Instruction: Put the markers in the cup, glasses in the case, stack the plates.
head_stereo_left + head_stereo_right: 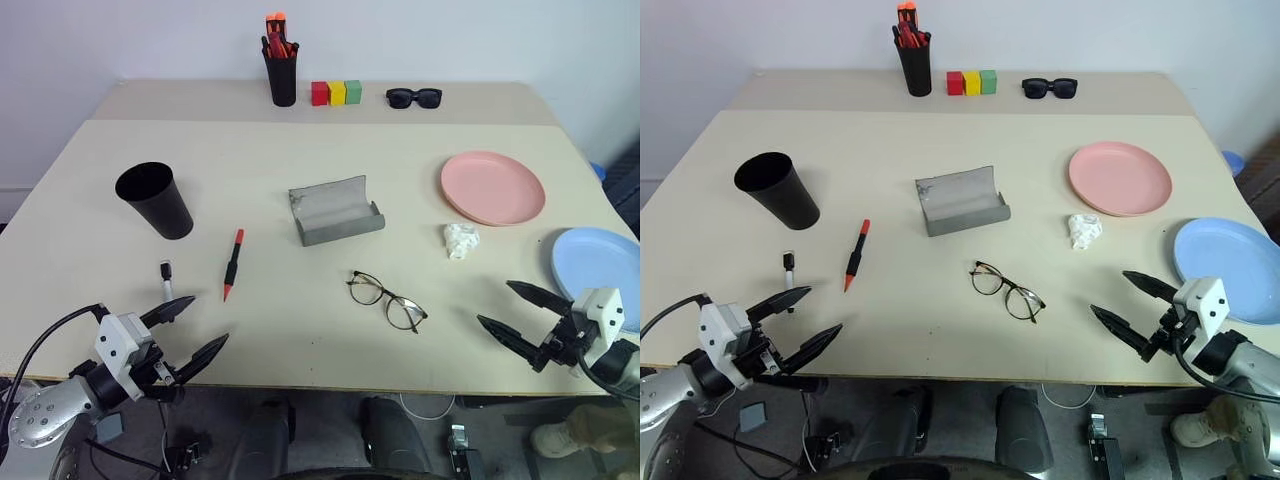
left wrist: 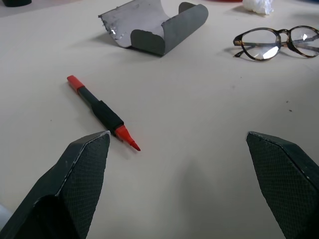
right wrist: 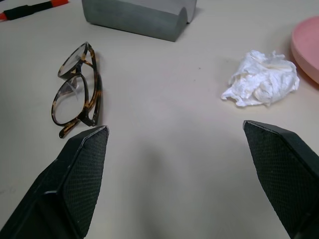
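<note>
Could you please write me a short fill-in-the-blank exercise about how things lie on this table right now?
1. The grey case lies ____, with nothing inside it.
2. The glasses lie on the table between the case and the table's ____ edge.
3. The crumpled white tissue lies beside the ____ plate.
4. The left hand and right hand are both ____ and hold nothing.

Missing words: open; near; pink; open

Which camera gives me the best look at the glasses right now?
The right wrist view: the glasses lie close in front of the camera, folded, frame and lenses distinct. The left wrist view shows them near its edge, partly cut off. Both eye views show them whole but small, on the table in front of the open case.
</note>
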Action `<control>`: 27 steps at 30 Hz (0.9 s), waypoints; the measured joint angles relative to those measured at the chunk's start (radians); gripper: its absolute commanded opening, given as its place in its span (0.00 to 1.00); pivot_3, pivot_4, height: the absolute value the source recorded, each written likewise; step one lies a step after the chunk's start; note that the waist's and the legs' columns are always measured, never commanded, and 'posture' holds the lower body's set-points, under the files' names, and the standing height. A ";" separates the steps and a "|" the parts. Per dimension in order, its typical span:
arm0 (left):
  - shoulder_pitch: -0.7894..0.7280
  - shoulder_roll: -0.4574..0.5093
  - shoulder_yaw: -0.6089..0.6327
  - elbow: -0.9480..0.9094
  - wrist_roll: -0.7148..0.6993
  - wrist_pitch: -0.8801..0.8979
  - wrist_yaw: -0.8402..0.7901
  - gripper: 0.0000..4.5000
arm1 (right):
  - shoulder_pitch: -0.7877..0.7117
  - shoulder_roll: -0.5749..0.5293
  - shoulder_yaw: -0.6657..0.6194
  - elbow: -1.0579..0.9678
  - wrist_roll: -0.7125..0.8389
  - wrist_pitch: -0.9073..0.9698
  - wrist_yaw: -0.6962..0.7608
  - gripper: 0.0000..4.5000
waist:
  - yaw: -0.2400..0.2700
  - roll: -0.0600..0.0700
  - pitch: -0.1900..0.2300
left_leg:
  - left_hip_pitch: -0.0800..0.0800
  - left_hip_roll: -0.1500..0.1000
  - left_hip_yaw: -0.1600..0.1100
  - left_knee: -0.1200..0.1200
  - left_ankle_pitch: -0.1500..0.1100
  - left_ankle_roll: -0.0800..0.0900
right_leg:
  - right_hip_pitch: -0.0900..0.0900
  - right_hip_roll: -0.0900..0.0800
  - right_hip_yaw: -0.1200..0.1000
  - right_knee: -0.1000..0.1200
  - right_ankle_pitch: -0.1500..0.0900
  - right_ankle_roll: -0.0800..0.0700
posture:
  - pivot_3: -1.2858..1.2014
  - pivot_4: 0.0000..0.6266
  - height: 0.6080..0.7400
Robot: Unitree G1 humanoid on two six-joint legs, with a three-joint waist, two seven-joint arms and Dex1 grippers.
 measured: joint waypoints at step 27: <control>-0.593 0.056 -0.081 -0.226 -0.351 1.134 0.779 1.00 | -0.666 -0.083 0.393 0.137 0.020 0.177 0.303 0.98 | -0.007 -0.001 0.001 | 0.004 0.000 -0.003 0.001 0.001 0.000 | 0.000 0.003 0.000 0.009 0.001 0.007 | 0.52 0.24 1.00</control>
